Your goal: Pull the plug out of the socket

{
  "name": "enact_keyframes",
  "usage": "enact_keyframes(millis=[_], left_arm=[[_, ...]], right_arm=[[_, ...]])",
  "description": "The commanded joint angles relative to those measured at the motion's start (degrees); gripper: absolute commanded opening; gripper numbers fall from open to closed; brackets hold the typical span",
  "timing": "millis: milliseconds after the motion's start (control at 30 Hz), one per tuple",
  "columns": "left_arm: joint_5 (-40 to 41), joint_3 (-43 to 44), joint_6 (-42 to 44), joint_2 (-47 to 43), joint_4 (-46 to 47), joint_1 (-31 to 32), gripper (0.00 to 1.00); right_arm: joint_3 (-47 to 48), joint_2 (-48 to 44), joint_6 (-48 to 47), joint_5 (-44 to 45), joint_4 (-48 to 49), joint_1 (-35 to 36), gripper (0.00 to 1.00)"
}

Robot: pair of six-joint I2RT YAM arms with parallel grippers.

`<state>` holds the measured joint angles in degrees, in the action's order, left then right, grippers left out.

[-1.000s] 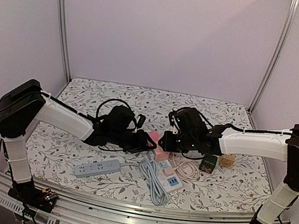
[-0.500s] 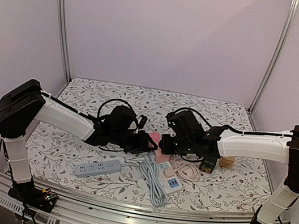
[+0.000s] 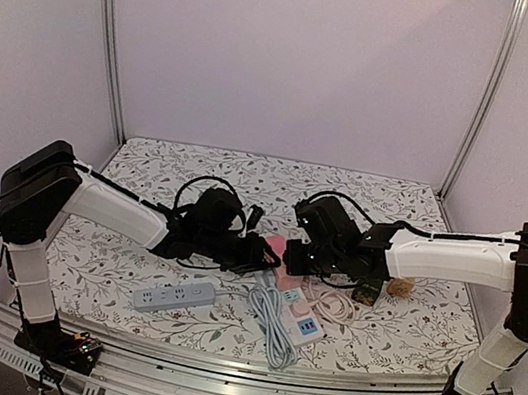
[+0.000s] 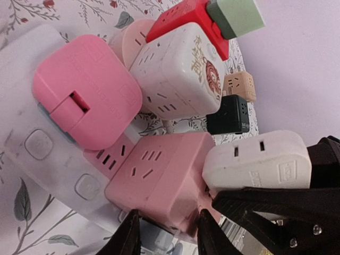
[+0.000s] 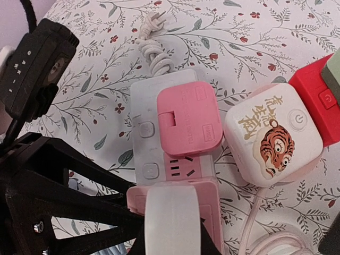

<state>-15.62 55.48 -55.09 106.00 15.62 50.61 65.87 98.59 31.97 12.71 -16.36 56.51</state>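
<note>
**Tilting tug by the right tool (image 3: pixel 297 254) on the plug at the pink socket cube (image 3: pixel 277 246)**

Top view: the left tool (image 3: pixel 260 254) meets the right tool mid-counter (image 3: pixel 247 179), with the cube between their tips, at the far end of a white power strip (image 3: pixel 305 322).

Left wrist: the left tool's fingers (image 4: pixel 129 236) are clamped on either side of the cube. A white plug (image 4: pixel 257 162) sits flush against the cube's side.

Right wrist: the right tool is clamped on the white plug, which touches the cube. A tiger-printed cube (image 5: pixel 273 139) lies just beside the strip.
</note>
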Motion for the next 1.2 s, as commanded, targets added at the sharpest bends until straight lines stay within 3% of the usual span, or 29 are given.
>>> enact_keyframes(millis=[0,300,800,1167], left_arm=[[1.3,-1.9,0.9,4.3,-9.6,1.0,0.36],[1.3,-2.0,1.0,4.2,-9.9,1.1,0.35],[1.5,-1.6,1.4,3.9,-10.6,1.1,0.35],[1.9,-1.7,1.5,4.0,-11.1,1.1,0.35]], right_arm=[[-2.8,-3.6,4.1,-5.3,-0.3,-2.2,0.0],[-4.1,-3.8,6.3,-11.3,2.8,-4.2,0.0],[2.0,-0.5,-0.8,0.5,-6.8,4.5,0.0],[-0.2,-3.4,4.0,2.5,-5.3,3.1,0.0]])
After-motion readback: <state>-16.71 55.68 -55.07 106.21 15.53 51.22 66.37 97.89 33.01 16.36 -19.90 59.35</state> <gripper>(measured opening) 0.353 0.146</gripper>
